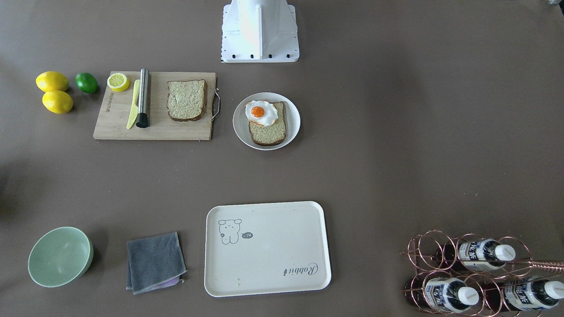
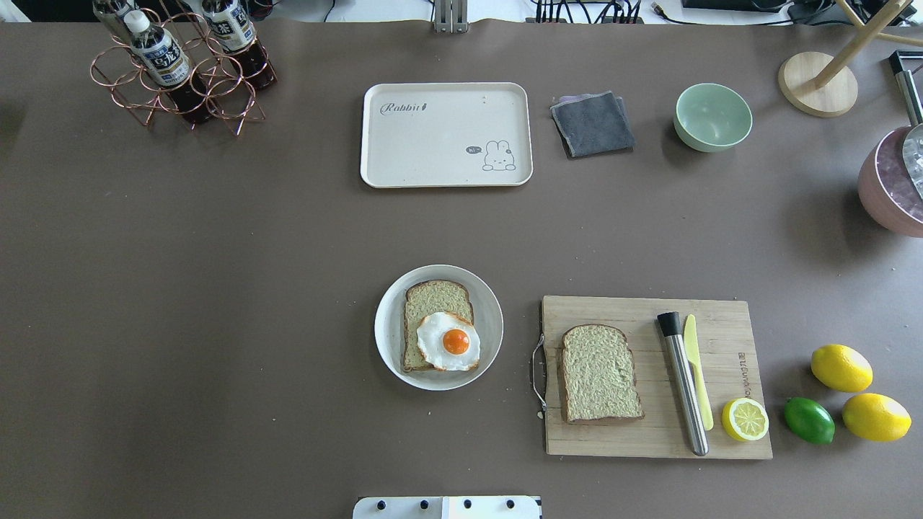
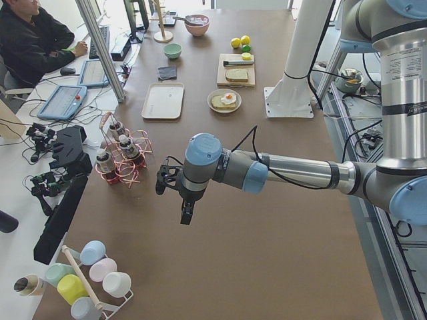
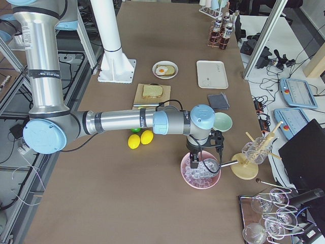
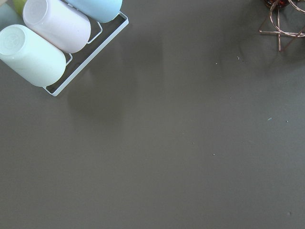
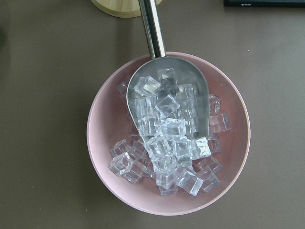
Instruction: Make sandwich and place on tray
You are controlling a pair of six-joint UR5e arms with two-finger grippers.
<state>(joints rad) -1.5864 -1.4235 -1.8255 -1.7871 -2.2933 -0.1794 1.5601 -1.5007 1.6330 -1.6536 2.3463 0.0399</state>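
One bread slice [image 2: 436,299] lies on a round white plate [image 2: 386,331] with the fried egg [image 2: 448,341] on top. The second bread slice [image 2: 600,373] lies on the wooden cutting board [image 2: 649,440]. The cream tray [image 2: 433,144] with the rabbit drawing sits bare at the far side. My left gripper [image 3: 185,213] hangs far off over bare table near the bottle rack. My right gripper [image 4: 196,161] hangs over a pink ice bowl [image 4: 201,178]. Both show only in the side views, so I cannot tell whether they are open or shut.
On the board lie a steel muddler [image 2: 683,386], a yellow knife [image 2: 698,375] and a lemon half [image 2: 745,419]. Two lemons [image 2: 841,367] and a lime [image 2: 809,420] lie beside it. A grey cloth [image 2: 593,124], a green bowl [image 2: 712,117] and a bottle rack [image 2: 180,68] stand at the far side.
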